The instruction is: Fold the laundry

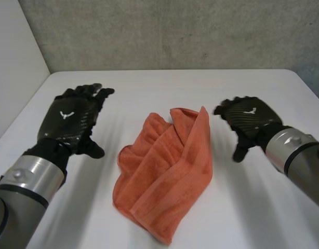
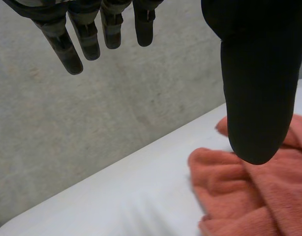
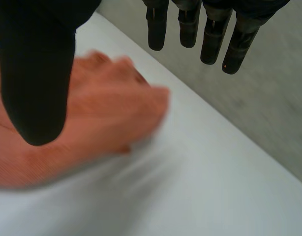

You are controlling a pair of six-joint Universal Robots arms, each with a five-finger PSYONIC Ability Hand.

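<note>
You are looking at an orange towel lying loosely bunched, in rough overlapping folds, on the white tabletop. It is sitting between your two hands and touching neither. Your left hand is hovering palm down beside the towel. Its fingers are hanging straight and wide of the thumb, holding nothing. In the left wrist view the towel's edge is lying below the thumb tip, off to the thumb side of the fingers. Your right hand is hovering on the towel's other side, its fingers likewise straight, wide of its thumb and empty. There too the towel is lying on the thumb side, with bare tabletop under the fingertips. A grey wall is rising behind the tabletop, beyond both sets of fingertips.
</note>
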